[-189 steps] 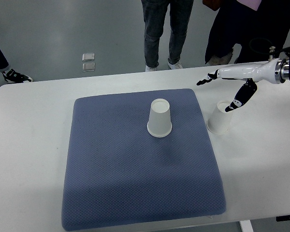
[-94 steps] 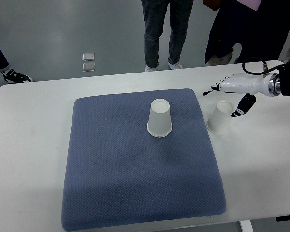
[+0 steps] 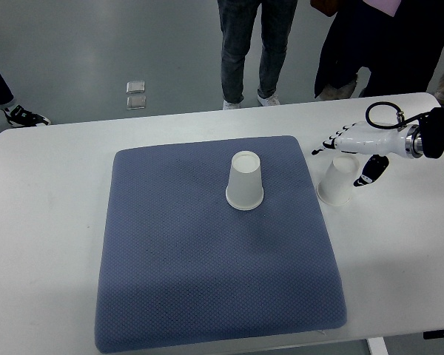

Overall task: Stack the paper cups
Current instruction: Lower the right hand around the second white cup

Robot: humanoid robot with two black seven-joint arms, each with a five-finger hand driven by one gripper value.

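Paper cup (image 3: 337, 181) stands between the right hand's (image 3: 353, 148) spread fingers (image 3: 371, 171).

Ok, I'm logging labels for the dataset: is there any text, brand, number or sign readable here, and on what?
None can be read.
The two paper cups, one on the blue mat and one on the white table, look plain white.
The right hand shows no marking.

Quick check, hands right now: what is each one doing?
Left hand: not in view.
Right hand: open, fingers spread around the top of the paper cup off the mat, not gripping it.
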